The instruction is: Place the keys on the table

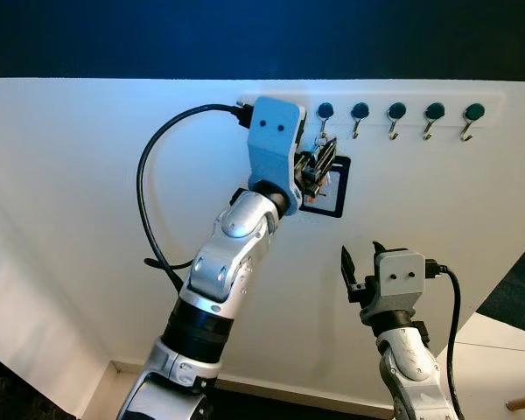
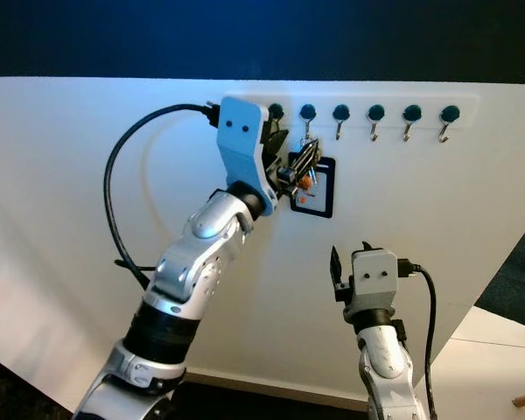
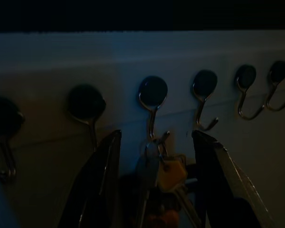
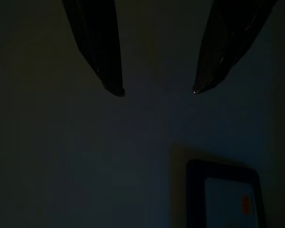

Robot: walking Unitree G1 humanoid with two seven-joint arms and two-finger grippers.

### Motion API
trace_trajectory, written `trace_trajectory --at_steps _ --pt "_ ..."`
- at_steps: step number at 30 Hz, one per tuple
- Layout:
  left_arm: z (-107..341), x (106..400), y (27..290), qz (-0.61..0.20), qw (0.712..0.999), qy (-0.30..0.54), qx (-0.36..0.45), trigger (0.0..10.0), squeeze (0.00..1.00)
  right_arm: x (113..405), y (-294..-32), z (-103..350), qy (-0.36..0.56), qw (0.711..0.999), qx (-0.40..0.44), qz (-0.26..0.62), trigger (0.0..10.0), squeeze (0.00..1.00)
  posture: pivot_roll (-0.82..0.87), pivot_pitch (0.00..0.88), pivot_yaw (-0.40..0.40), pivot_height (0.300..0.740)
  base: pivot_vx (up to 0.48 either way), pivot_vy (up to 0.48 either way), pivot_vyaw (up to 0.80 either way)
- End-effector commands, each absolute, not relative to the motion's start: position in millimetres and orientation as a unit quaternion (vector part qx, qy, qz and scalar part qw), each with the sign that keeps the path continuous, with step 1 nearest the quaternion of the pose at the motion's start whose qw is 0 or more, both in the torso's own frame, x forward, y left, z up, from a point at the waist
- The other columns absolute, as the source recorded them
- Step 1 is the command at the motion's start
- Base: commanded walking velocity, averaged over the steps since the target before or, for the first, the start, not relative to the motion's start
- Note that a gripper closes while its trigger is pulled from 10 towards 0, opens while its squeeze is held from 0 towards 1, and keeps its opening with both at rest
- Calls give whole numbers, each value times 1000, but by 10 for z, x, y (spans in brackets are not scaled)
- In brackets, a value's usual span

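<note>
Right gripper [image 1: 360, 262]: low before the white wall [image 1: 87, 219], fingers parted, nothing between them. Left gripper [image 3: 154, 142]: raised to the hook rail [image 1: 420, 94], fingers spread either side of the keys [image 3: 164, 173], contact not discernible. Keys: hanging from a hook [image 3: 153, 95], over a dark-framed card [image 2: 319, 188]. Further hooks in a row along the rail.

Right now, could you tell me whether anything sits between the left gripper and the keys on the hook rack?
Nothing visible does. The left gripper is raised to the wall with its open fingers on either side of the keys, which hang from a hook. The keys are not yet gripped. The right gripper waits lower down, open.
</note>
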State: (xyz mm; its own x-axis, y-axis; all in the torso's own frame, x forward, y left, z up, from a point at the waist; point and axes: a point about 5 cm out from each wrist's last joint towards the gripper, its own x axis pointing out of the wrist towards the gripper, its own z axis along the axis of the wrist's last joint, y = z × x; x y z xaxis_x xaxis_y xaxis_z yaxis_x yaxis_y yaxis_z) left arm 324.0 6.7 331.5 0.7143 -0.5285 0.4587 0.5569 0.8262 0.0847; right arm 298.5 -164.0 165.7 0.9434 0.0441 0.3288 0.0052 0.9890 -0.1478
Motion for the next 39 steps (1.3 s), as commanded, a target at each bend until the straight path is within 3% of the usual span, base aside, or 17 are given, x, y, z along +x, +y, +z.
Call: trace_trajectory --at_steps 1,14,16,17,18,22,24,28,32,39 --pt "3374 3169 -109 -320 914 -245 -52 8745 0 2977 -1608 1590 -158 985 -72 15 10000 0 -13 167 89 740 0 0 0" --pt "3265 3187 -165 -323 916 -233 -44 9020 0 2962 -1619 1585 -158 985 -72 11 10000 0 -13 168 91 740 0 0 0" --pt "3253 3186 -169 -323 916 -232 -43 8039 0 2962 -1617 1584 -158 985 -72 11 10000 0 -12 169 91 740 0 0 0" --pt "3251 3186 -170 -324 916 -232 -43 5961 0 2962 -1615 1584 -158 985 -71 12 10000 0 -11 168 91 740 0 0 0" --pt "3251 3186 -170 -324 916 -232 -43 5961 0 2962 -1615 1584 -158 985 -71 12 10000 0 -11 168 91 740 0 0 0" --pt "3244 3188 -167 -324 916 -232 -41 3804 0 2960 -1612 1582 -158 985 -71 12 10000 0 -9 168 91 740 0 0 0" --pt "3242 3188 -165 -323 917 -232 -41 3804 0 2960 -1611 1581 -157 985 -71 12 10000 0 -9 168 91 740 0 0 0" --pt "3216 3189 -157 -323 917 -229 -40 1294 0 2960 -1612 1581 -157 985 -71 11 10000 0 -10 169 91 740 0 0 0" --pt "3189 3188 -156 -322 918 -227 -37 471 0 2965 -1612 1586 -158 985 -71 12 10000 0 -10 169 90 740 0 0 0" --pt "3142 3187 -143 -321 920 -222 -34 275 0 2971 -1610 1593 -159 985 -71 12 10000 0 -10 168 88 740 0 0 0"
